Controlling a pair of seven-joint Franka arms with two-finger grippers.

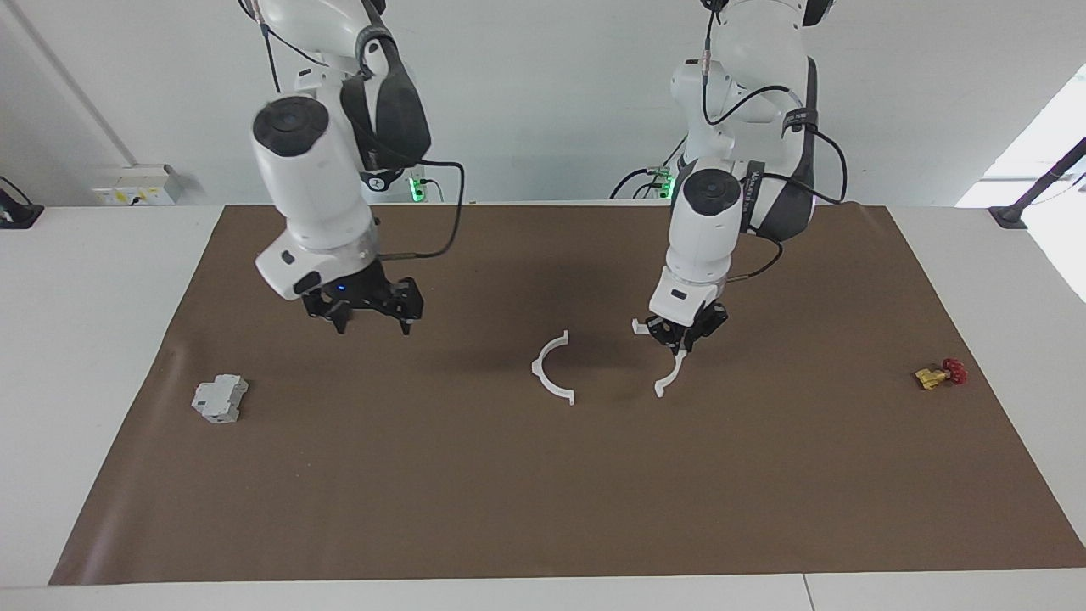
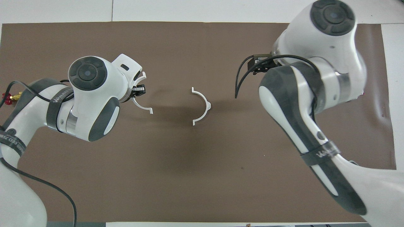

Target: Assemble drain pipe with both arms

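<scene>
The drain pipe is in two white half-rings. One half-ring (image 1: 551, 370) (image 2: 202, 105) lies flat on the brown mat (image 1: 543, 492) near its middle, touched by nothing. The other half-ring (image 1: 670, 375) (image 2: 142, 106) hangs tilted from my left gripper (image 1: 681, 339) (image 2: 139, 91), which is shut on its middle. Its lower end is clear above the mat, beside the lying half, toward the left arm's end. My right gripper (image 1: 373, 324) (image 2: 260, 64) hovers open and empty over the mat toward the right arm's end. In the overhead view the right arm hides most of it.
A grey boxy block (image 1: 219, 399) lies on the mat at the right arm's end, hidden in the overhead view. A small red and yellow part (image 1: 940, 374) (image 2: 8, 97) lies at the left arm's end.
</scene>
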